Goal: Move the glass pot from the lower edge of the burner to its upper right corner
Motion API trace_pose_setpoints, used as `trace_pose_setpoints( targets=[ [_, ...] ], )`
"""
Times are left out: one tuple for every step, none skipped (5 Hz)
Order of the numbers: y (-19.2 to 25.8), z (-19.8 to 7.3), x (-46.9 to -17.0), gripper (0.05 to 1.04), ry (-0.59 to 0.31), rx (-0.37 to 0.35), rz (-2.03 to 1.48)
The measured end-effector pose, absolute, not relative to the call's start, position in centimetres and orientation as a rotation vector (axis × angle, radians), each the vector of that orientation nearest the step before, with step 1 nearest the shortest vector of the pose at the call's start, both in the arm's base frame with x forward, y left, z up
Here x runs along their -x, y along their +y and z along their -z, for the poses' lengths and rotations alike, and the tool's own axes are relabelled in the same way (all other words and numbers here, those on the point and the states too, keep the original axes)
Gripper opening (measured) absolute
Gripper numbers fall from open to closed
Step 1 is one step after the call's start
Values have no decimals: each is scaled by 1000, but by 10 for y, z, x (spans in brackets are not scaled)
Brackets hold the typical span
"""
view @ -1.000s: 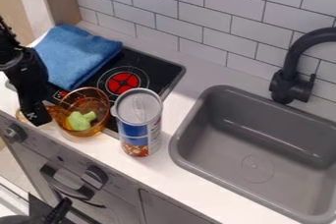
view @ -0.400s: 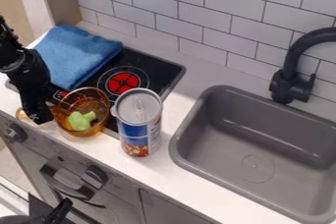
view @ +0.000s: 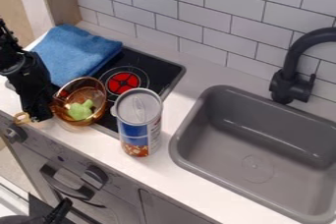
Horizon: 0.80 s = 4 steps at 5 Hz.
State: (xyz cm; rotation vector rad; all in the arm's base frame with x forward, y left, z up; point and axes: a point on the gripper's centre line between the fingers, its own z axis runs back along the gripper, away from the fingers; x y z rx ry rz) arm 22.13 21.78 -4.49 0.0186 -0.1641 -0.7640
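Black gripper [view: 41, 115]: open/closed state indeterminable | Amber glass pot [view: 81, 100]: immediately right of gripper | Target: black rectangular burner's [view: 162, 70] upper right corner, up-right of pot

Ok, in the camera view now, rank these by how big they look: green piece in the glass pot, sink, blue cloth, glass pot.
Largest to smallest:
1. Sink
2. Blue cloth
3. Glass pot
4. Green piece
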Motion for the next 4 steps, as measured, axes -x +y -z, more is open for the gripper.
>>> trace_pose_setpoints(
  targets=[
    [217,45,-221,347,-168,-15,759],
    [215,40,-222,347,-184,45,738],
    [217,29,-229,347,-197,96,687],
    [220,18,-239,347,-200,126,619]
  ],
)
